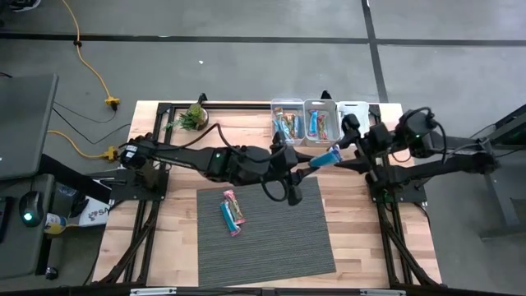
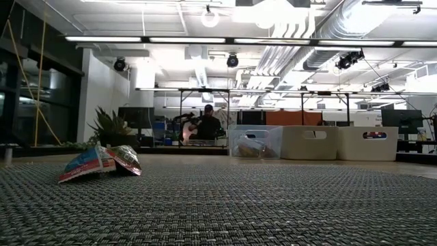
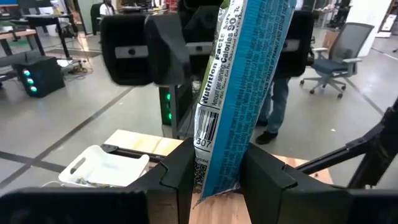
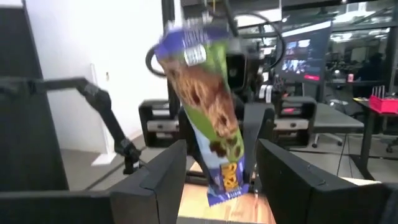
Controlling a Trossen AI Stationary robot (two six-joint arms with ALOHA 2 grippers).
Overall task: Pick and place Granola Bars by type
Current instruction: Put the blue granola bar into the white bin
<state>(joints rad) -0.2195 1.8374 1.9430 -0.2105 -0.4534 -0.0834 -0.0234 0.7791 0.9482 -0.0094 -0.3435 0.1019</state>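
Above the far edge of the grey mat [image 1: 267, 230], the left gripper [image 1: 306, 162] clamps one end of a blue granola bar [image 1: 329, 156]. The bar's other end sits between the fingers of the right gripper [image 1: 349, 148], which stand wide around it without pinching. Just beyond both grippers, three bins [image 1: 319, 122] line the table's far rim. Two more bars [image 1: 233, 211] lie on the mat, well on the near side of the left gripper, with bare mat around them. A small plant [image 1: 194, 116] occupies the wooden table's [image 1: 353, 222] far corner on the left arm's side. A person [image 2: 207, 126] sits in the room behind.
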